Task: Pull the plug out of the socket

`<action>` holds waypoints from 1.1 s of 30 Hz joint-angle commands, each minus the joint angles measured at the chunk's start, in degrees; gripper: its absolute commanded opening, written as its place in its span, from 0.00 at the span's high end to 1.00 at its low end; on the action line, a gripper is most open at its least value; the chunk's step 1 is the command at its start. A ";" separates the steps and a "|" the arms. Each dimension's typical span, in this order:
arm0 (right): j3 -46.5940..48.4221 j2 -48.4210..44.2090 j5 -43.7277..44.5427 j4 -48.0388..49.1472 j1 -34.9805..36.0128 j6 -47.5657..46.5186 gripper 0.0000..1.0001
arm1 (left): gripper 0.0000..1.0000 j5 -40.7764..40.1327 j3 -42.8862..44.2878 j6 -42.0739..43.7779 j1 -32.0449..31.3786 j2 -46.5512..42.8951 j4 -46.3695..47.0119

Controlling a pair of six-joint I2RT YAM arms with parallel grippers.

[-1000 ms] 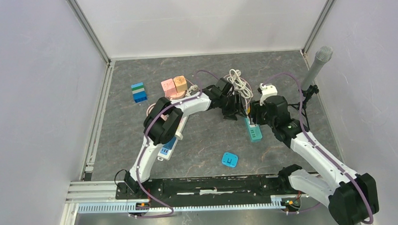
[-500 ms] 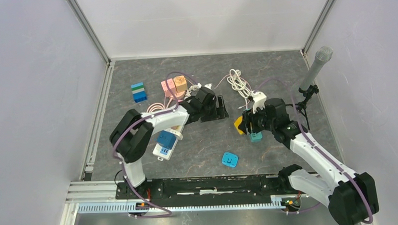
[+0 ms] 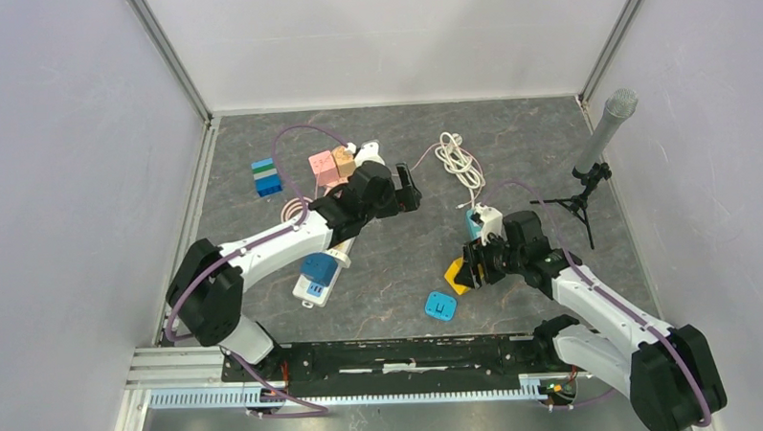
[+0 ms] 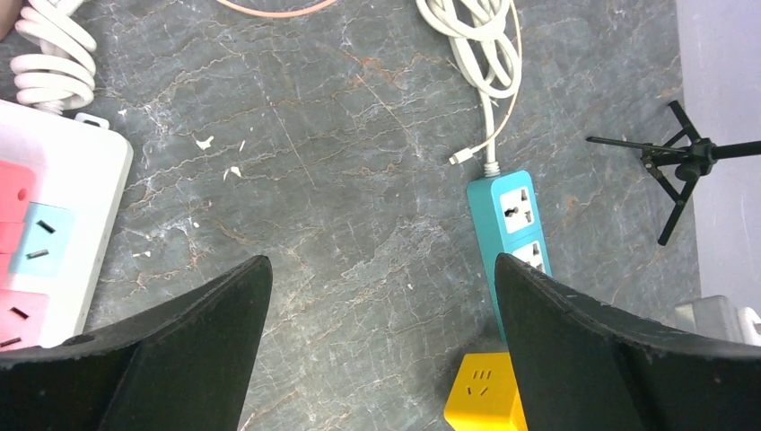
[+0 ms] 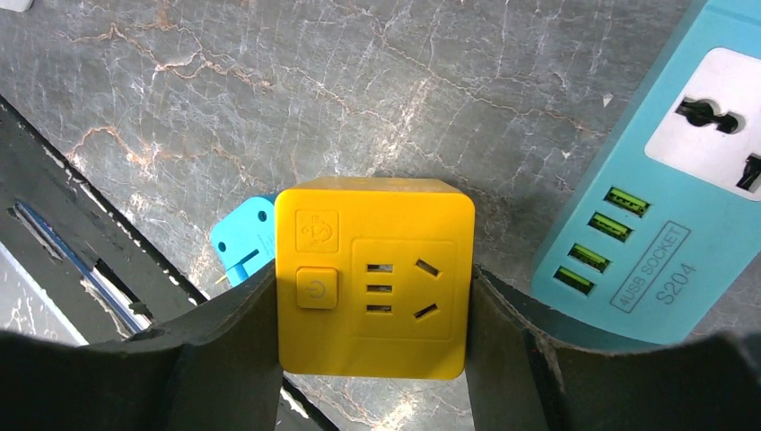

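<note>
1. Yellow plug (image 5: 395,269) sits clamped between the jaws of the right gripper (image 5: 370,310), just beside the near end of the teal socket strip (image 5: 664,197) and seated in none of its outlets.
2. A blue adapter (image 5: 242,247) lies on the worktop (image 4: 341,180) close by.
3. The strip's visible sockets are bare, so the pull itself looks done.
4. What is left, I judge, is lowering the plug onto bare worktop, clear of the adapter and the strip, then releasing it.
5. Farther back, the left gripper (image 4: 381,262) hovers with its jaws wide apart, holding nothing.
6. Beyond it lies the strip's coiled white cable (image 4: 476,36).
</note>
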 commanded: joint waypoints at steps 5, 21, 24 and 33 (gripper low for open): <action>0.47 0.24 6.10 -2.44 0.26 1.05 0.29 | 0.00 -1.39 -0.09 2.41 -0.04 -3.74 -1.33; 8.17 -3.24 21.01 -4.75 0.28 5.08 0.02 | 0.00 0.16 4.88 4.94 0.05 -7.66 -8.09; 10.91 -4.23 20.85 -4.59 0.28 4.76 0.02 | 0.00 -0.53 5.29 6.03 0.25 -9.18 -9.80; 15.69 -4.37 11.18 6.62 0.36 8.36 0.02 | 0.00 -8.20 5.44 7.84 3.53 -17.13 -19.69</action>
